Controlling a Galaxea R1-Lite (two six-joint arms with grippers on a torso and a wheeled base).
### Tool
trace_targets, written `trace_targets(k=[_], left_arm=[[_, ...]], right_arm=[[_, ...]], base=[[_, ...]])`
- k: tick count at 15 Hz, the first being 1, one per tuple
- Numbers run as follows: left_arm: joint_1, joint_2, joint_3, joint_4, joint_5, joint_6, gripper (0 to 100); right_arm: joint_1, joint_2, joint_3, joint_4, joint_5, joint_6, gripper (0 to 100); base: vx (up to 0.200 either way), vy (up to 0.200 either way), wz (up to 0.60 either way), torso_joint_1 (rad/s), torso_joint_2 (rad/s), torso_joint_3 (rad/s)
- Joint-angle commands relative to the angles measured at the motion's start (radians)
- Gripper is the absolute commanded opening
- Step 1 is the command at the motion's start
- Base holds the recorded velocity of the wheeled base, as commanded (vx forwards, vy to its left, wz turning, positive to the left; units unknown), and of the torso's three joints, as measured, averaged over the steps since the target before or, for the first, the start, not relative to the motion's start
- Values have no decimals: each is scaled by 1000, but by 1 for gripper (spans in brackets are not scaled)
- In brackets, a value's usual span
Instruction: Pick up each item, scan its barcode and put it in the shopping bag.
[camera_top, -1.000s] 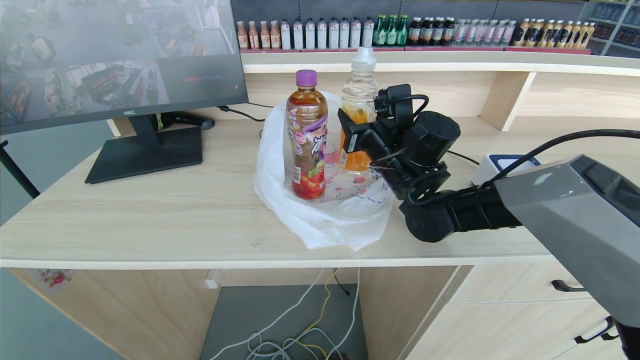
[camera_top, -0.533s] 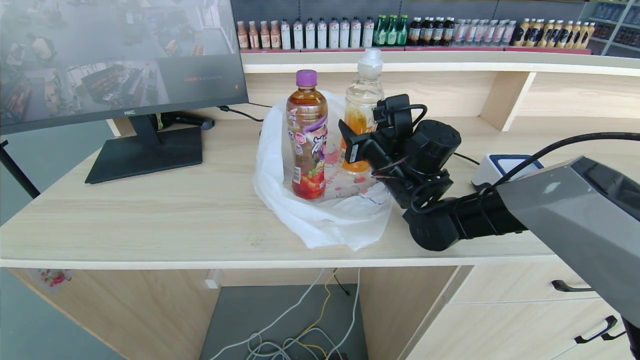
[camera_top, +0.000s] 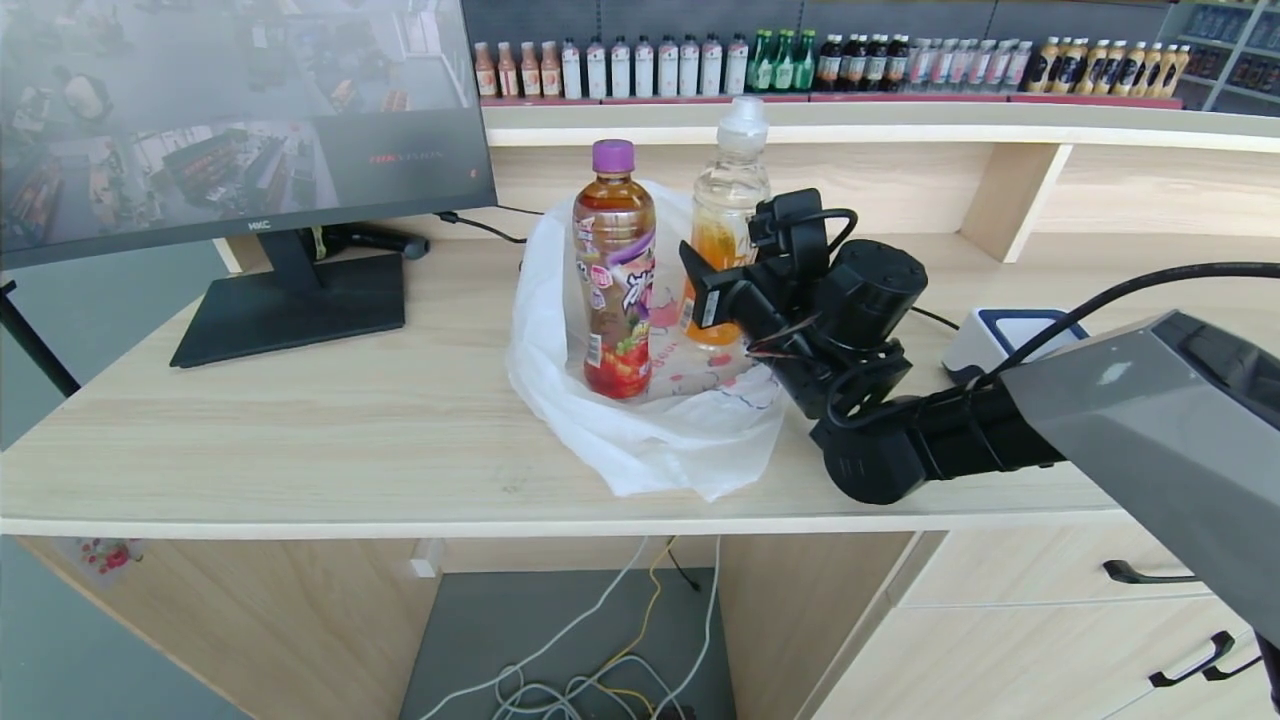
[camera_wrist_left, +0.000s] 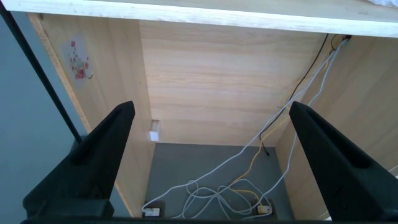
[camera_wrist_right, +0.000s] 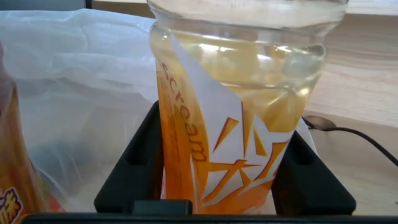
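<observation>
Your right gripper (camera_top: 712, 298) clamps the orange bottle (camera_top: 729, 195) at its label, probably slick but stiff; the left gripper (camera_wrist_left: 211, 124) holds its fingers apart.

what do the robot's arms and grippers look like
The right arm has a grey angular shell, then rounded black joint housings, with black cables looped alongside. The right gripper and left gripper have flat matte black fingers, wedge-shaped.

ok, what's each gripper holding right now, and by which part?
Right gripper holds the clear bottle by its orange-labelled lower body, one finger on each side. Left gripper is open, holding nothing.
</observation>
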Motion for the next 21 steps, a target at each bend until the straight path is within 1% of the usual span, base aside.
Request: trace_targets(k=[1,3,13,14,18,21], left_arm=[[0,0,0,0,0,0,100],[0,0,0,0,0,0,100],[0,0,0,0,0,0,100],[0,0,0,0,0,-1,100],[0,0,0,0,0,0,100],[0,0,0,0,0,0,100]], right_arm=[[0,-3,13,0,0,0,0],[0,-11,46,0,0,0,0],[2,-18,53,1,0,0,0],[2,-26,53,1,0,0,100],[5,-57,91,-15,0,-11,100],[19,-127,126,-17,-5,-11,100]], base=[[0,0,0,0,0,0],[0,0,0,0,0,0],[0,0,0,0,0,0],[0,0,0,0,0,0],[0,0,0,0,0,0],[0,0,0,0,0,0]])
